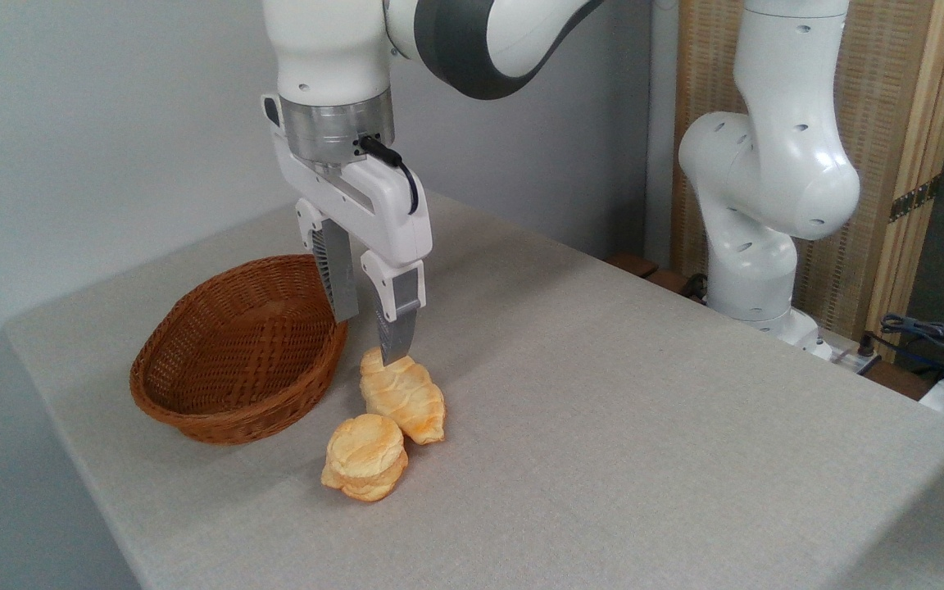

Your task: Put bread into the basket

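Nearest lies the bun [365,456], round and layered, on the table [603,426] just beside the roll [403,399], perhaps touching it. Both look light and soft, likely to dent under a hard squeeze. The roll's ridged middle seems the best place to pinch, across its narrow width. Above its far end hangs the claw [369,338], fingers spread, the right tip well above the roll. The basket [234,407] sits left, empty.
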